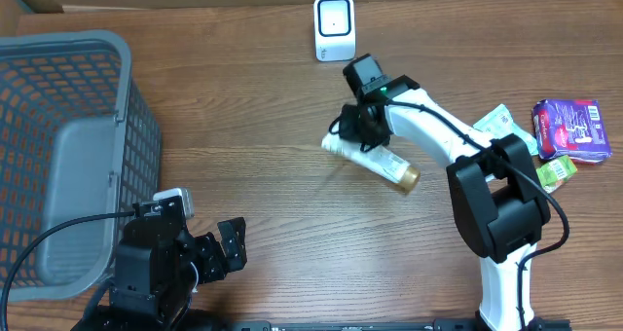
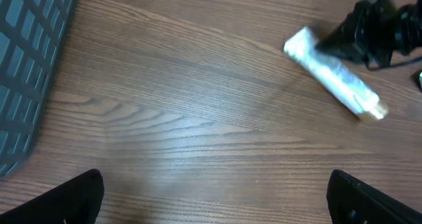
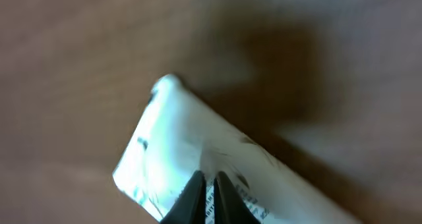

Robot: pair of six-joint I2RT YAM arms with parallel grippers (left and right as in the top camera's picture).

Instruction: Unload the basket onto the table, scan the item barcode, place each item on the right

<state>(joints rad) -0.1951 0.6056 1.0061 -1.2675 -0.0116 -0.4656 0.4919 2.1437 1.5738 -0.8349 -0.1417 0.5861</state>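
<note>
At the near edge of the surface (image 1: 292,263), towards its left corner, the left fingers (image 1: 232,241) are held spread wide apart with nothing between them. In the left wrist view the two dark tips are seen at the bottom corners, well apart from each other and over bare wood.

Further in, just right of the middle of the surface, a white tube (image 1: 375,159) is found. It is laid at a slant, its gold cap (image 1: 407,178) turned towards the near right corner and its flat crimped end towards the left. The right fingers (image 1: 354,131) are pressed together on the crimped end, so that the tube is pinched there. In the right wrist view the two thin tips are seen nearly touching against the white skin of the tube. Whether the tube is lifted off the wood cannot be told.

A grey basket (image 1: 122,68) is set along the left edge. By the right edge a purple packet (image 1: 574,128) and green packets (image 1: 555,172) are gathered close together. At the far edge, near its middle, a small white scanner (image 1: 333,26) is stood upright, well apart from the tube.
</note>
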